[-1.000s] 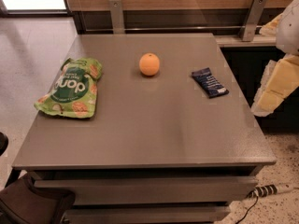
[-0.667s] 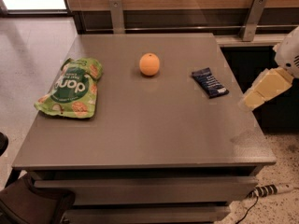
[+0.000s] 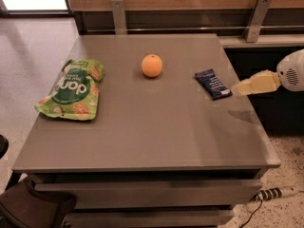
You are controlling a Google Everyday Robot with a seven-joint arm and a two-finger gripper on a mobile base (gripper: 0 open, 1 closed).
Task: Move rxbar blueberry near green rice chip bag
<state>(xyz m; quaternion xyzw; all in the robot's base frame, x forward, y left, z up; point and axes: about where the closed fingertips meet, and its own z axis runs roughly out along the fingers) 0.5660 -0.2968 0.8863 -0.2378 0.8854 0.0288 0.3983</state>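
Soft, even indoor light, nothing harsh

Daylight glow in the upper left of the frame; the tabletop (image 3: 142,132) has a dull sheen, with a faint shadow below the gripper (image 3: 239,88) at the right edge and a small one under the orange (image 3: 152,65). Lower left corner goes murky.

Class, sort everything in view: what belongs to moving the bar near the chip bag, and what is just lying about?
Job: rxbar blueberry; green rice chip bag; gripper, beside the bar.
Lying about: orange; power strip on the floor.
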